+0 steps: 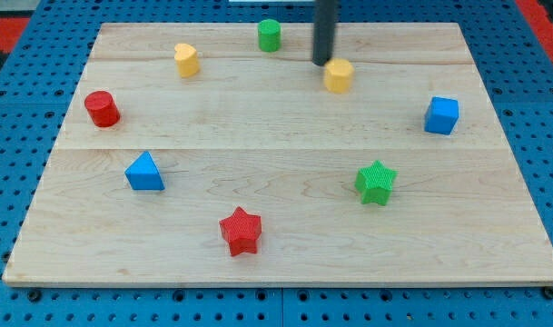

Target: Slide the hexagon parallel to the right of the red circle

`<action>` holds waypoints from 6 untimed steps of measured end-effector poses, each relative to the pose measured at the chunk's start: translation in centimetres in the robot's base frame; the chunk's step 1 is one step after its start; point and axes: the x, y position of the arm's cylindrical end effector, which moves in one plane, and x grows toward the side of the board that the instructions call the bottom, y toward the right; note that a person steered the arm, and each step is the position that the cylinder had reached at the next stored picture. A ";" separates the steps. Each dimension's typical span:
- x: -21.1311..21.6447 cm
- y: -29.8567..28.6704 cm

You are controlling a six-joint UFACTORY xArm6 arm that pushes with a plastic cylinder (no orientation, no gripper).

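Observation:
The yellow hexagon (339, 75) sits near the view's top, right of centre. The red circle (102, 108) sits at the view's left edge of the board, a little lower than the hexagon. My tip (323, 63) stands just up and left of the yellow hexagon, touching or almost touching its upper left side. The rod rises straight out of the view's top.
A green cylinder (270, 34) and a yellow block (186, 60) lie near the view's top. A blue cube (442, 115) is at the right, a blue triangle (144, 172) at the left, a green star (377, 182) and a red star (241, 231) lower down. The wooden board (276, 263) lies on a blue pegboard.

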 end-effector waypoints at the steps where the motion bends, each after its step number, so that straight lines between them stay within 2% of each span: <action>1: 0.4 3.7; 2: 3.1 3.8; 3: 4.4 -9.3; 4: 5.8 -17.5; 5: 5.7 -10.5; 6: 10.3 -11.2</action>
